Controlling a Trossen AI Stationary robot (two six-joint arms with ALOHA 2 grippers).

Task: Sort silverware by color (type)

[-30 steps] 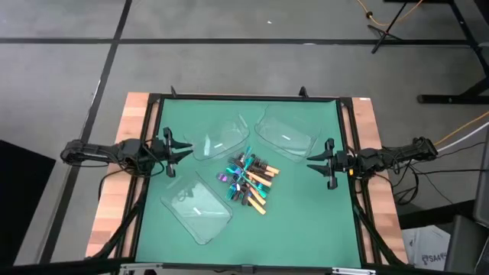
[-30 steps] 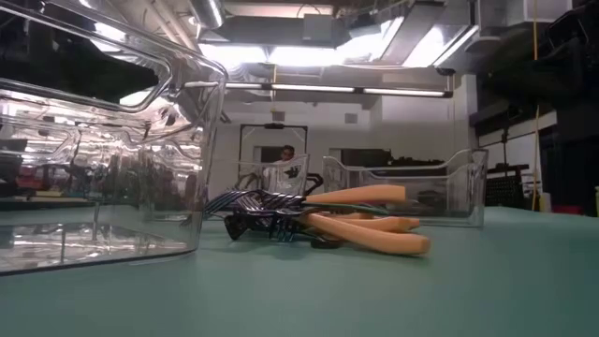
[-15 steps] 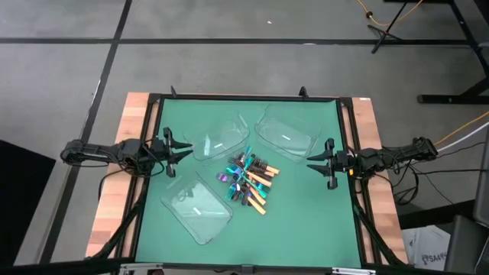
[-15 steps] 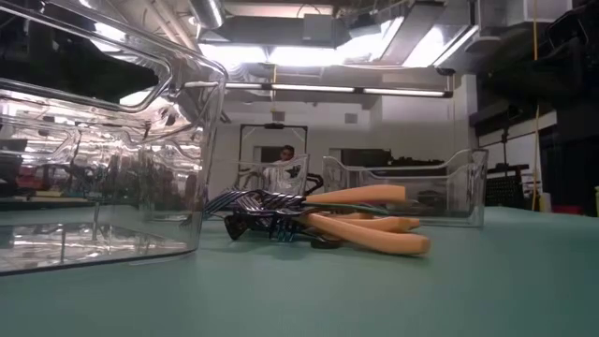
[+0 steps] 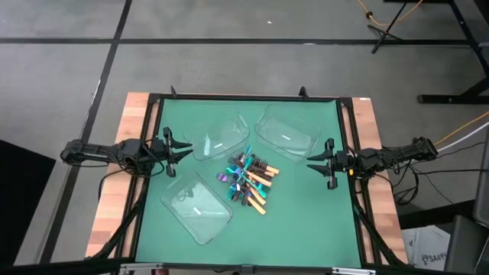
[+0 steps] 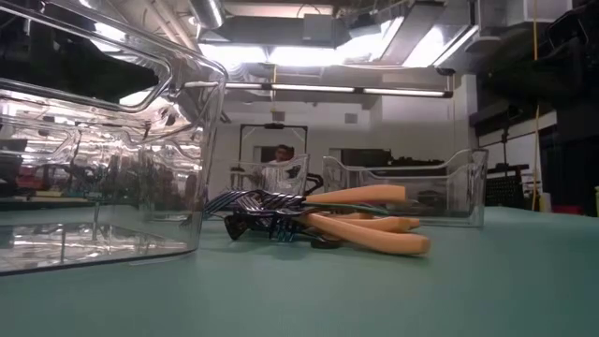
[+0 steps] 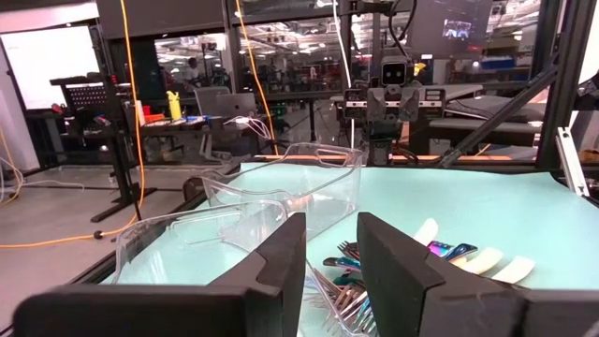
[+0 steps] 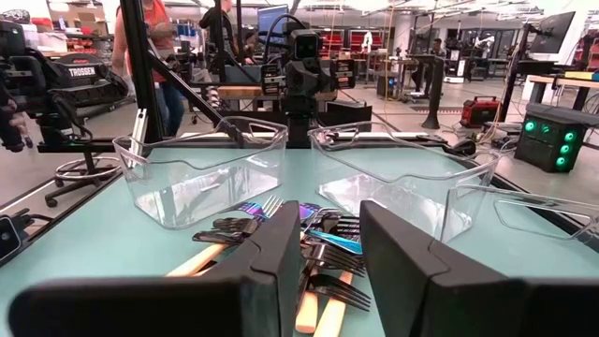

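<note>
1. Right now my left end effector (image 5: 177, 151) sits at the left edge of the green worktop (image 5: 306, 214), fingers apart, holding nothing.
2. Right end effector (image 5: 319, 165) mirrors it at the right edge, fingers also apart, nothing between them. Both are well apart from the pile.
3. Silverware (image 5: 248, 182) lies in one tangled heap mid-worktop, between the two end effectors: iridescent forks (image 5: 231, 179), orange-handled pieces (image 5: 258, 202) and dark ones (image 5: 260, 163) crossing each other.
4. Three clear trays (image 5: 199, 206) ring the heap: one near the front left, two behind it. None shows any silverware in it; I judge sorting hasn't started.
5. How I'd run the first pick: go for an outlier, not the core. The orange handles poke out on the right side of the heap, so the right arm looks best placed.
6. Come down with the fingers across the handle, close on a free end, lift slowly so overlapping tines don't drag neighbours along.
7. Commit one tray per colour from the first drop.
</note>
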